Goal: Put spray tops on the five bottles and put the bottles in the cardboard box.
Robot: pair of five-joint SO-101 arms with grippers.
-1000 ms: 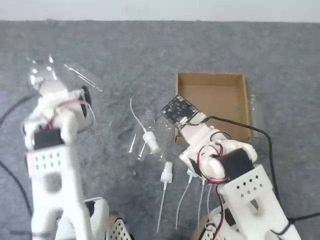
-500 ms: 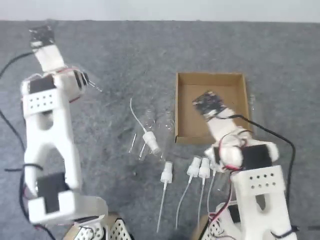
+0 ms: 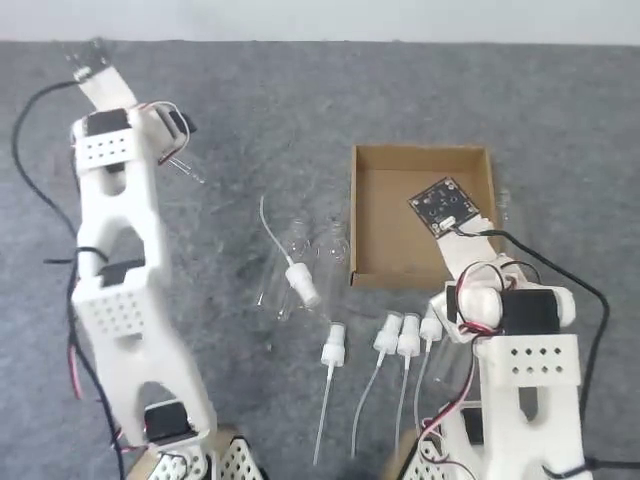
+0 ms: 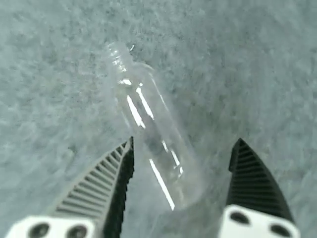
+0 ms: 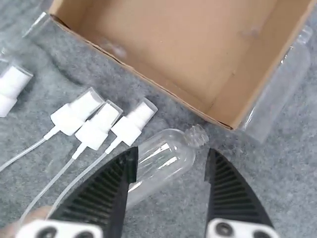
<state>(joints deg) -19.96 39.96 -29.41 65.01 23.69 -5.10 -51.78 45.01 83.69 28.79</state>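
Observation:
A clear bottle [image 4: 148, 124] without a top lies on the grey carpet between the fingers of my open left gripper [image 4: 181, 148], at the table's far left corner, where the left arm [image 3: 110, 150] stretches. My right gripper [image 5: 172, 153] is part open above another clear bottle [image 5: 161, 161] that lies just in front of the cardboard box [image 5: 163, 49]. Three white spray tops [image 5: 104, 121] lie side by side next to that bottle. A further bottle [image 5: 277, 89] rests against the box's outer wall. The box [image 3: 420, 160] holds nothing. Two bottles [image 3: 315, 240] lie left of it.
Two more spray tops [image 3: 303, 283] [image 3: 333, 345] with long tubes lie on the carpet mid-table. The right arm [image 3: 500, 310] stands over the box's near right corner. Cables trail from both arms. Open carpet lies at the back and between the arms.
The left arm has swung out to the far left corner. The right arm has drawn back from the bottles left of the box to its near right corner, uncovering three spray tops.

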